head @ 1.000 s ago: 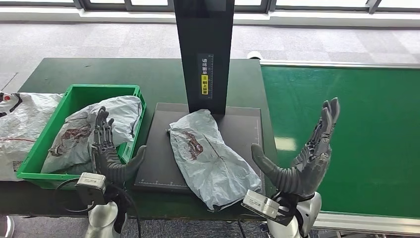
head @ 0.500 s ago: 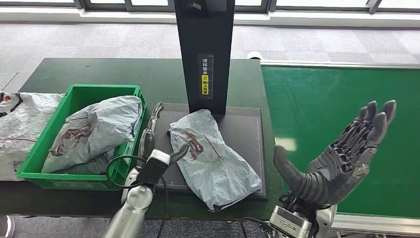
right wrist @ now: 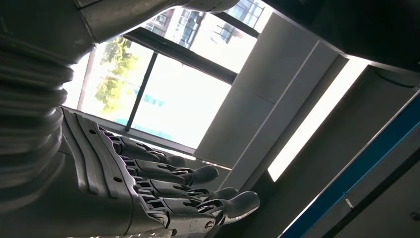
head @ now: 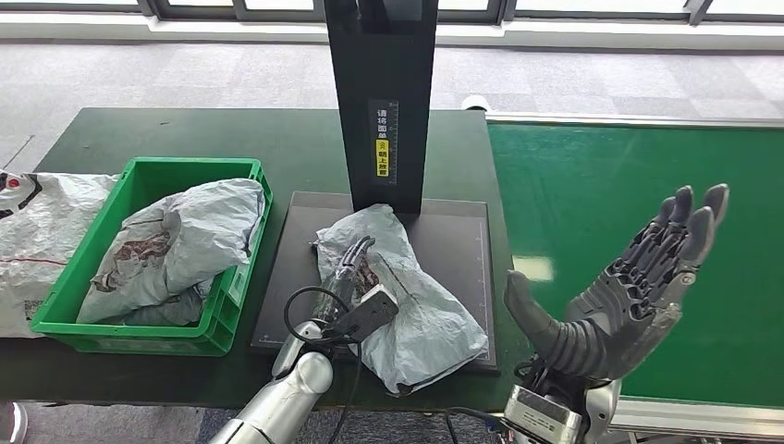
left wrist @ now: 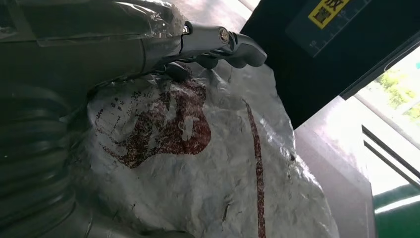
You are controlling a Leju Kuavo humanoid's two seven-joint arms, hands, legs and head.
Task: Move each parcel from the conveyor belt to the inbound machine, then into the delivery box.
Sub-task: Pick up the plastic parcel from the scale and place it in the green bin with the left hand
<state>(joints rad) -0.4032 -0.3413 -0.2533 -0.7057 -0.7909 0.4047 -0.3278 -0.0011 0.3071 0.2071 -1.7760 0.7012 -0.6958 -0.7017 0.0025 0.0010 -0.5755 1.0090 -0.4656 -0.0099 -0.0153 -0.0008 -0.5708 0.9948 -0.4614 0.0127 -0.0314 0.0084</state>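
A crumpled grey parcel (head: 411, 301) with a dark red print lies across the black plate (head: 453, 231) of the inbound machine. My left hand (head: 352, 271) reaches over the parcel's near left side, fingers stretched out and touching its surface without gripping it. The left wrist view shows the fingers (left wrist: 223, 42) lying across the printed wrapper (left wrist: 208, 173). My right hand (head: 629, 287) is raised above the near edge of the green conveyor belt (head: 647, 157), palm turned inward, fingers spread (right wrist: 188, 193) and holding nothing.
The machine's black column (head: 381, 102) rises behind the plate. A green delivery box (head: 139, 180) at the left holds another grey parcel (head: 185, 236). A white bag (head: 37, 231) lies beside the box at the table's left end.
My left hand swung right from the box's edge onto the parcel on the plate. The right hand rose slightly and stayed spread.
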